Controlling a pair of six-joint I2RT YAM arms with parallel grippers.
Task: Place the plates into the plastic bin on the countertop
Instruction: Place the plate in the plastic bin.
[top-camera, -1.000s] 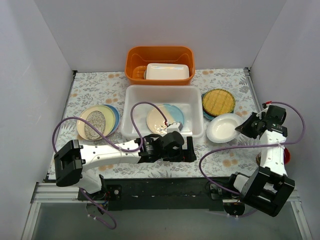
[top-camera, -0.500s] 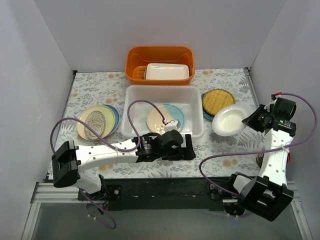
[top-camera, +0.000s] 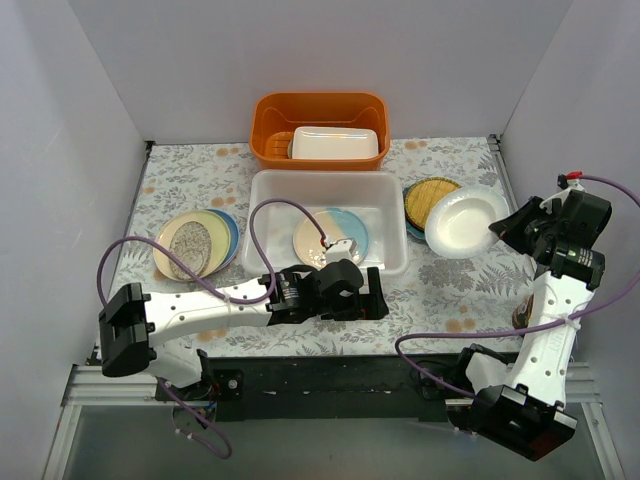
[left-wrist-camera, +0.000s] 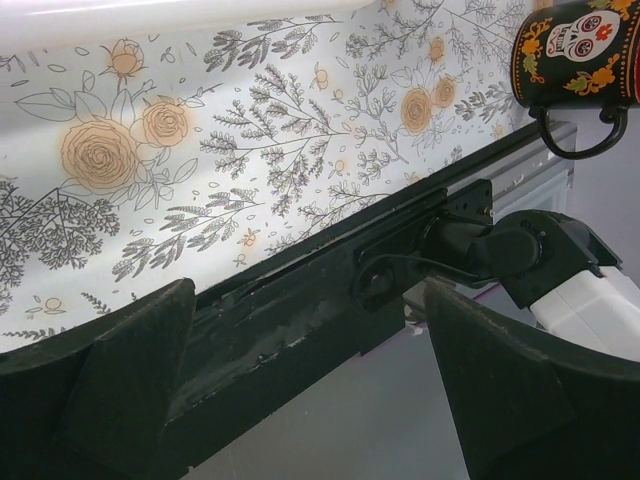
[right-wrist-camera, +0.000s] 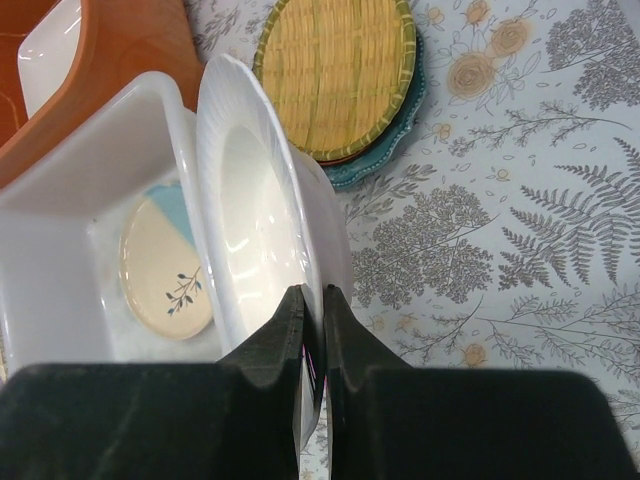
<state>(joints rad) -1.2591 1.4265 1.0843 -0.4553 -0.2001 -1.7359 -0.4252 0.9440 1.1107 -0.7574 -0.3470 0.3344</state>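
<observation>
Right gripper (top-camera: 503, 228) clamped on rim of white plate (top-camera: 462, 222), held tilted above the countertop (top-camera: 195, 180); plastic bin (top-camera: 330, 176) lies just to its left.

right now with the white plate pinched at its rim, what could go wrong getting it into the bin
1. The right tool grips the white plate by only a thin bit of rim, and the plate is tilted on edge, so it could slip or swing out.
2. The plate hangs beside the right wall of the bin and over the yellow woven plate; a low pass could clip either.
3. Another plate already lies in the bin; a hard drop could chip it.
</observation>
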